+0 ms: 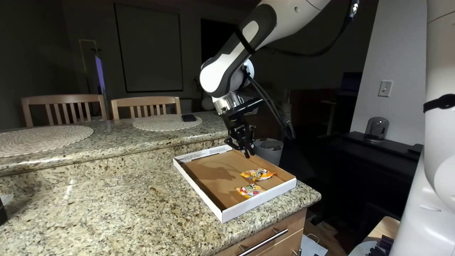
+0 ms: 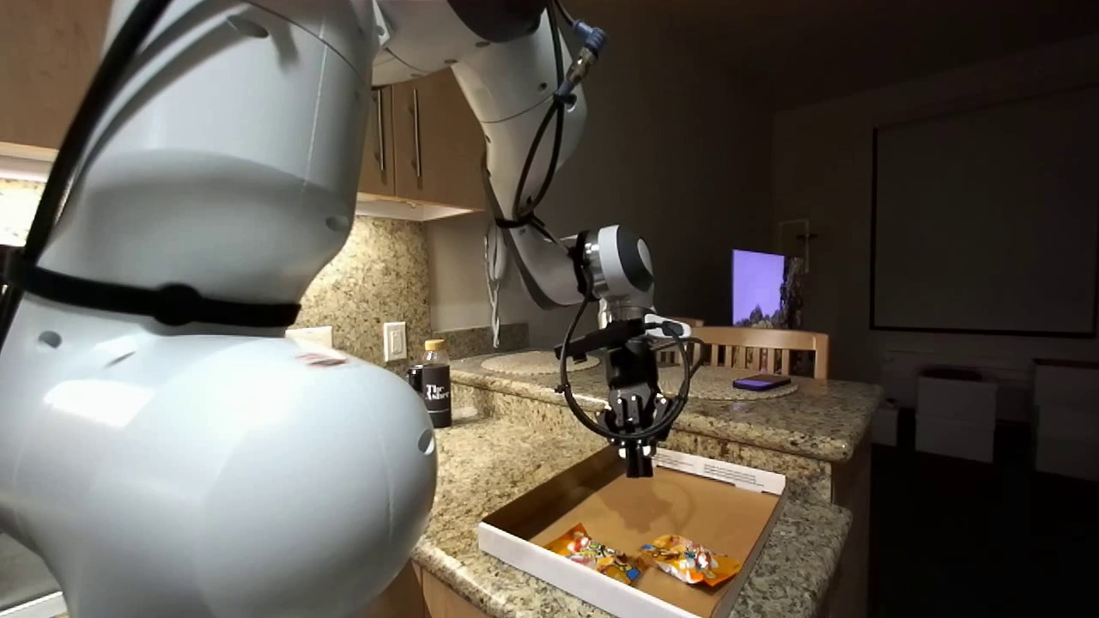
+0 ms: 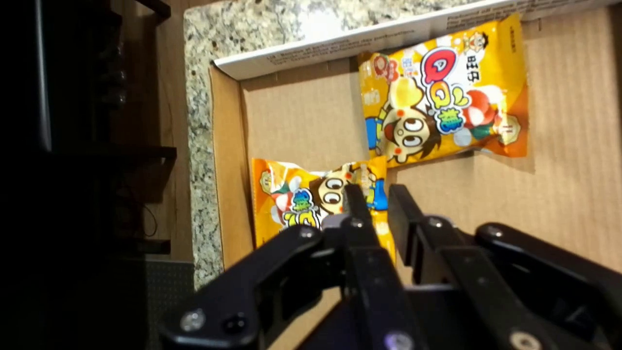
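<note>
While fingers hover, nearer packet lies lower, probably to one side.

orange snack packets: two. shallow cardboard box: one. robot arm: one. hand: one, with two fingers. granite bench: one, on two levels. round woven placemats: two. wooden chairs in view: two. phone: one. labelled bottle: one. lit screen: one. glass dome: one. pale round bin: one.
</note>
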{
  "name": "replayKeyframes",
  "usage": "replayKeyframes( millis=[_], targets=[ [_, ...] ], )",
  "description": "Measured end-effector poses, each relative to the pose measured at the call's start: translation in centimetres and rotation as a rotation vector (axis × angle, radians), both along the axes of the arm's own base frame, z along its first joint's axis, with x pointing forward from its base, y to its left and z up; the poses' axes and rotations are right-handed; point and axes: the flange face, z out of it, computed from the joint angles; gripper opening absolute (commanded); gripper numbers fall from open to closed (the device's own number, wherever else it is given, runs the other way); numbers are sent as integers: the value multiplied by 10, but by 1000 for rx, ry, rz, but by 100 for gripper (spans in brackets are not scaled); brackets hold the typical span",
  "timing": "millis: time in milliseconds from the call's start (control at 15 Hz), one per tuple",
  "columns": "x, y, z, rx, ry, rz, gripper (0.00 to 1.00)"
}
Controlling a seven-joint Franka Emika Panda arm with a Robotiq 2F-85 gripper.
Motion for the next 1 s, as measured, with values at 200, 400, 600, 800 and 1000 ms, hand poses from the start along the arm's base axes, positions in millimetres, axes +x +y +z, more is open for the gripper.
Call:
replayKeyframes(
  millis=[200, 400, 600, 800, 1000],
  targets=[
    [-11, -7, -26, -53, 82, -17, 69],
    [-16, -12, -54, -86, 129, -1, 89],
    [-12, -9, -72, -86, 113, 26, 100],
    [-6, -5, -87, -92, 79, 63, 100],
    [-4, -7, -104, -130, 69, 84, 100]
  ],
)
